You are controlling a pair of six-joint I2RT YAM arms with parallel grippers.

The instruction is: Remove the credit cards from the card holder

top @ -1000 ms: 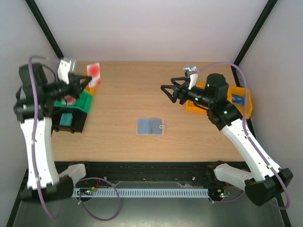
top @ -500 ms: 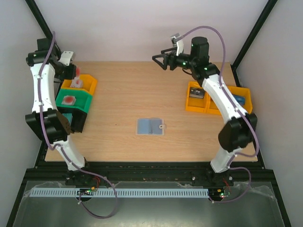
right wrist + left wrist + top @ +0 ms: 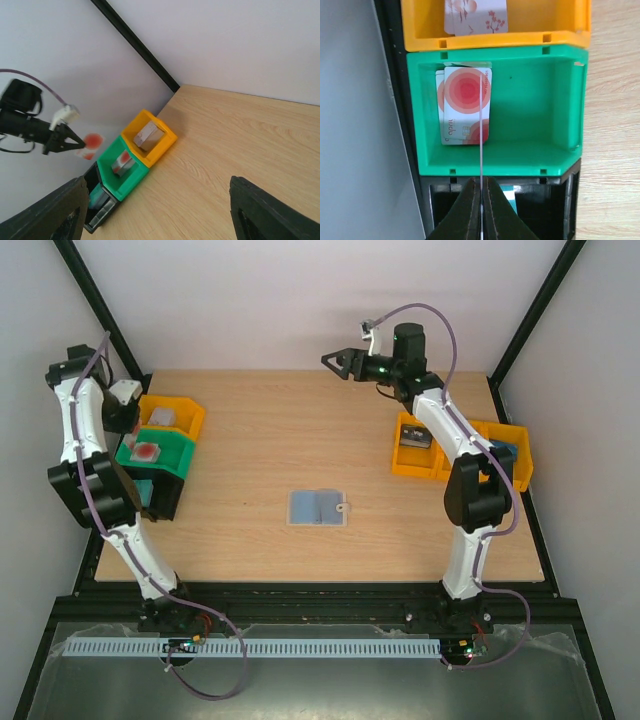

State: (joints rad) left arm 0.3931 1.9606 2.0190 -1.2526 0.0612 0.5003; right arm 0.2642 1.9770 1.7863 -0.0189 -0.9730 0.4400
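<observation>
Cards [image 3: 465, 105]: two flat in green bin [image 3: 520, 155], one edge-on in left gripper [image 3: 481, 187]; right gripper [image 3: 157, 184] wide.

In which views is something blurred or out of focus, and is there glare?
Left wrist view: the left gripper, near the lens, is soft; the green bin and the cards in it are sharp. Right wrist view: the right gripper is a dark blur, the far red card smeared. Top view: sharp, evenly lit, no glare on the table.

Cards [image 3: 465, 105] lie in bin [image 3: 520, 156] left of card holder [image 3: 318, 508].
</observation>
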